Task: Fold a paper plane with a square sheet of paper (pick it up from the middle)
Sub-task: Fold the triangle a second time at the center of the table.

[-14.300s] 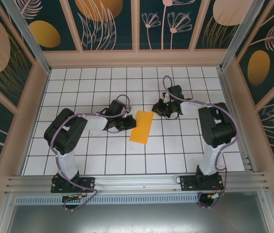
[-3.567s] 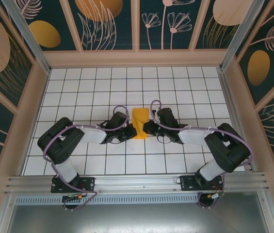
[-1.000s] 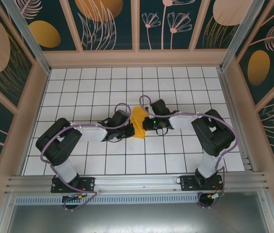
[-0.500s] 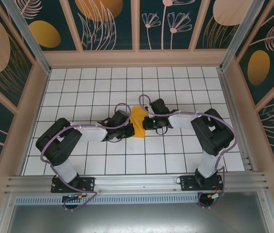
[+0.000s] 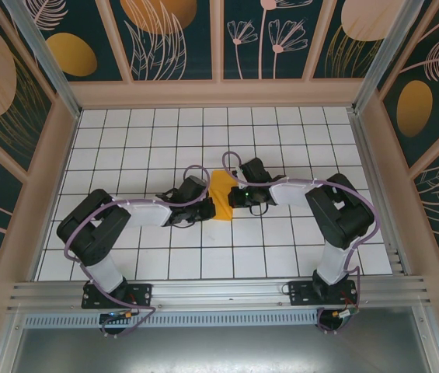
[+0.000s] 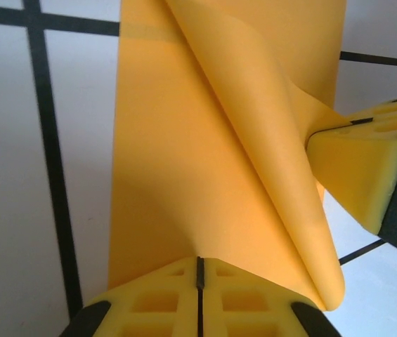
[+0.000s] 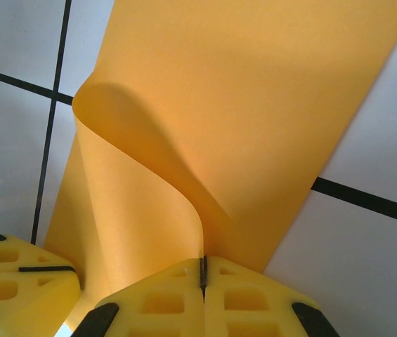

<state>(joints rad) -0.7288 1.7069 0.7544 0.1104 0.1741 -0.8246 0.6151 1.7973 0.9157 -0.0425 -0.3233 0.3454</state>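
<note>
The square sheet of paper [image 5: 221, 196] is an orange-yellow folded strip in the middle of the grid table, held between both grippers. My left gripper [image 5: 204, 205] is shut on its near-left edge; in the left wrist view the strip [image 6: 184, 154] runs away from the shut jaws [image 6: 199, 263], with one layer curling up to the right. My right gripper [image 5: 233, 196] is shut on that raised layer; in the right wrist view the paper [image 7: 254, 105] bends into the closed jaws [image 7: 202, 263]. The paper plane is out of view.
The white gridded table [image 5: 126, 140] is ringed by a wooden frame and patterned walls [image 5: 71, 54]. The two grippers sit close together: the right one's yellow finger [image 6: 356, 165] shows in the left wrist view, the left one's finger [image 7: 15, 281] in the right wrist view.
Long ago the strip lay flat with both grippers at its edges; since then both have closed in and gripped it. Over the last second nothing has visibly moved.
</note>
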